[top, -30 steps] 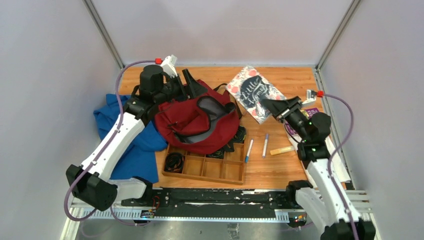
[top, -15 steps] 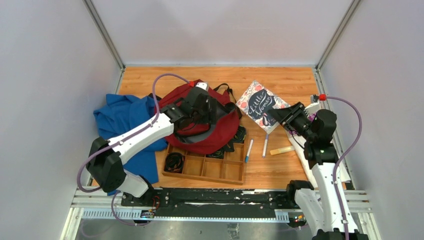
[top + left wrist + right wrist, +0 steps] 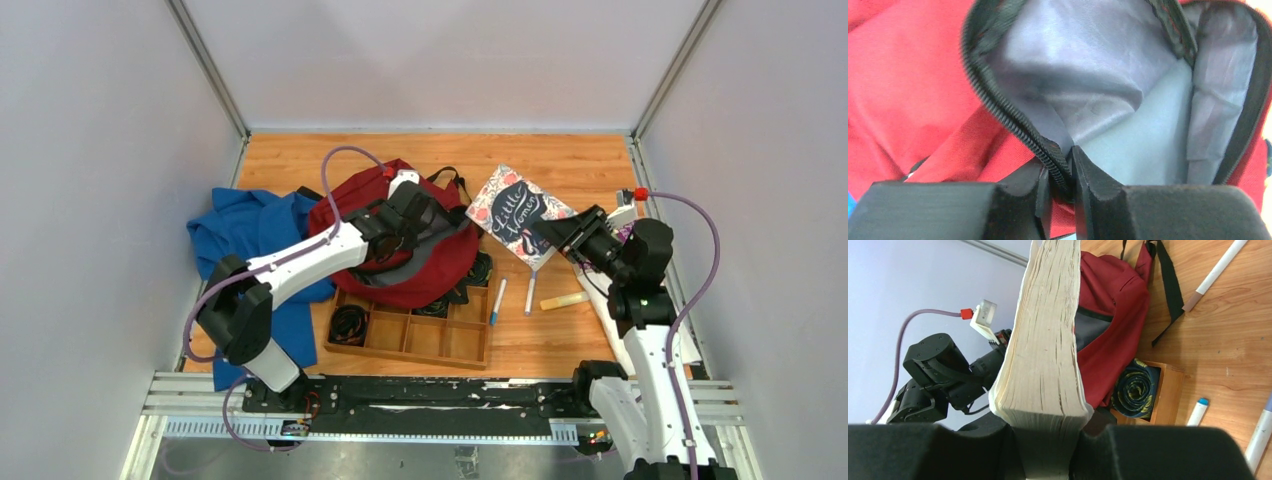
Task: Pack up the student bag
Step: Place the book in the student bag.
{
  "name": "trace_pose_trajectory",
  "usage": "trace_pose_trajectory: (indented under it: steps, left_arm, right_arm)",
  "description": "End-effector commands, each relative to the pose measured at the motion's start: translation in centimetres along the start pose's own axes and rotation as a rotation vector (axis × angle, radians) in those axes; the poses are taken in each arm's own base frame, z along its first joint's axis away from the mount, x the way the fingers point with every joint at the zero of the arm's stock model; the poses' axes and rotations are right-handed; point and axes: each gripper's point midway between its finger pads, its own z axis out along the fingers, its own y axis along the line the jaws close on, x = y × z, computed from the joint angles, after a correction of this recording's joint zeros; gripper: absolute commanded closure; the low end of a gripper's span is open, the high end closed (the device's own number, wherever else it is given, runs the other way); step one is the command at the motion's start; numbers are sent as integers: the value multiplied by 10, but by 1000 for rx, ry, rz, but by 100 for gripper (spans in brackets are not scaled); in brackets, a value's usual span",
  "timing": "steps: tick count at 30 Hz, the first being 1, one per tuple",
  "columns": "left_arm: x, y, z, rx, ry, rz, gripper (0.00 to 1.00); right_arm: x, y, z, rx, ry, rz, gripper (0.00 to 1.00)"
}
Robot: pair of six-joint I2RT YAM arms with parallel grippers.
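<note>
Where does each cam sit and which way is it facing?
Top external: above, behind the bases, looking down on the wooden table; left arm and right arm show.
Left wrist: on the left arm, facing the grey-lined mouth of the dark red fabric backpack; left claw pinches its zipper edge.
Right wrist: on the right arm, looking along the pages of the thick paperback book clamped in the right claw.
Shared: top and right wrist both show backpack and book.

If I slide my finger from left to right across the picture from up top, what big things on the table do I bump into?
blue cloth → student bag → book
</note>
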Motion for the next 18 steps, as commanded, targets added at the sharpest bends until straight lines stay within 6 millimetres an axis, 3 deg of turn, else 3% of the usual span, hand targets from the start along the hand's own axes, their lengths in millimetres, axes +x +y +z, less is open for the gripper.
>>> trace_pose_trajectory:
  steps: [1,2,3,10,18]
  left_arm:
    - [-52,27,-30,-106,-204,24,88]
    - [-60,24,-38,-80,-222,34,98]
    - [-70,22,-46,-50,-239,49,100]
    - [-120,5,-96,145,-244,146,100]
    - [-152,-11,-116,233,-228,177,100]
  right_arm:
    - [-5,32,-8,-143,-19,-54,100]
    - [-3,32,-8,-151,-11,-47,100]
    - [-2,32,-7,-156,-3,-42,100]
    - [2,57,-10,-232,63,-32,100]
    - [52,92,-21,-337,257,-26,100]
